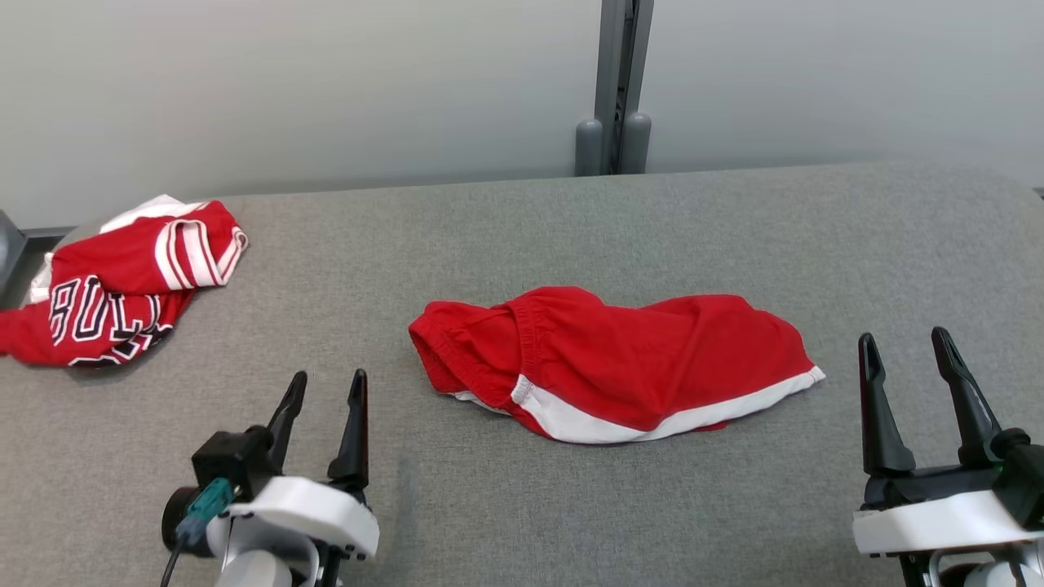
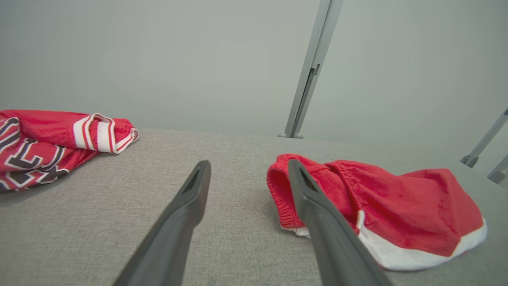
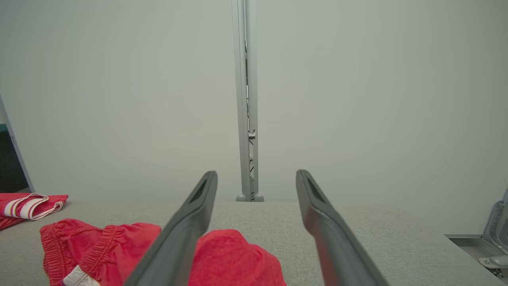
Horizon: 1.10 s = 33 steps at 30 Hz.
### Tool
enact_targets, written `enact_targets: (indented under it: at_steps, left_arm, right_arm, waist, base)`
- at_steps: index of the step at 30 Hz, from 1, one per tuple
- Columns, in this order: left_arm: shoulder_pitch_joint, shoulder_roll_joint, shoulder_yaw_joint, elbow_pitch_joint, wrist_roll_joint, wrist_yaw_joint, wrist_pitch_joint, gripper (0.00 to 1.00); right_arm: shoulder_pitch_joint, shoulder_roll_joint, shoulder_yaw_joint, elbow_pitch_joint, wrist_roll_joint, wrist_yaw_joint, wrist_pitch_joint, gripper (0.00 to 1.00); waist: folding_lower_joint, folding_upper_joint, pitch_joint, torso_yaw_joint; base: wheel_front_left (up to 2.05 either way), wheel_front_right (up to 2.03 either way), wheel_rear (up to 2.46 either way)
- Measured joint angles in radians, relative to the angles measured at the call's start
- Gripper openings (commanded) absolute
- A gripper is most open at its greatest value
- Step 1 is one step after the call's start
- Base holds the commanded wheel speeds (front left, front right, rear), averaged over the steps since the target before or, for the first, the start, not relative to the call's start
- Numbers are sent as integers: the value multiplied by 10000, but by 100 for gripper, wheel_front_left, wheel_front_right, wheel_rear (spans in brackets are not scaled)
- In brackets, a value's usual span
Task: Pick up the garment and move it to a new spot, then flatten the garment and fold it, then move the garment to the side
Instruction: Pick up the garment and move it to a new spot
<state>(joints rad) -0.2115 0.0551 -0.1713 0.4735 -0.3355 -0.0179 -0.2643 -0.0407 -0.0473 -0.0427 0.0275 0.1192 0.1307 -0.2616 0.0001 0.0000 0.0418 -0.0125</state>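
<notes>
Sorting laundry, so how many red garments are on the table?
2. The red shorts with white trim lie in the middle of the table; a red lettered jersey sits at its left edge. None looks hidden.

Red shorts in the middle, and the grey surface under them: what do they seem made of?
The red shorts look like soft matte knit cloth, probably cotton or a blend: limp creases, a gathered elastic waistband, white hem trim. The table surface looks covered in grey woven fabric, perhaps padded: fine heathered texture, no shine, rounded far corner.
</notes>
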Motion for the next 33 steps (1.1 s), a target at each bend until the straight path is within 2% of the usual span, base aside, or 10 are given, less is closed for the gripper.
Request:
enact_targets:
  at_steps: [2,8,12,18,33]
  left_arm:
    - [626,-23,265,-719,109,2,0,100]
    - [1379,-54,370,-1584,374,13,0,100]
    - [1774,-59,324,-1969,259,178,0,100]
    - [2036,-59,267,-2084,240,360,0,100]
    - [2029,-63,148,-1927,244,384,0,100]
  right_arm:
    - [178,0,-61,19,-73,0,0,100]
    - [399,0,27,12,-146,0,0,100]
    - [616,2,73,13,-113,0,0,100]
    - [902,0,148,150,79,0,2,100]
    - [911,0,339,238,98,0,0,100]
  waist:
    - [0,0,-216,81]
    - [0,0,-464,240]
    - [0,0,-584,304]
    - [-1,0,-614,318]
    - [0,0,-593,287]
  base:
    - [0,0,0]
    - [0,0,0]
    - [0,0,0]
    - [0,0,0]
    - [0,0,0]
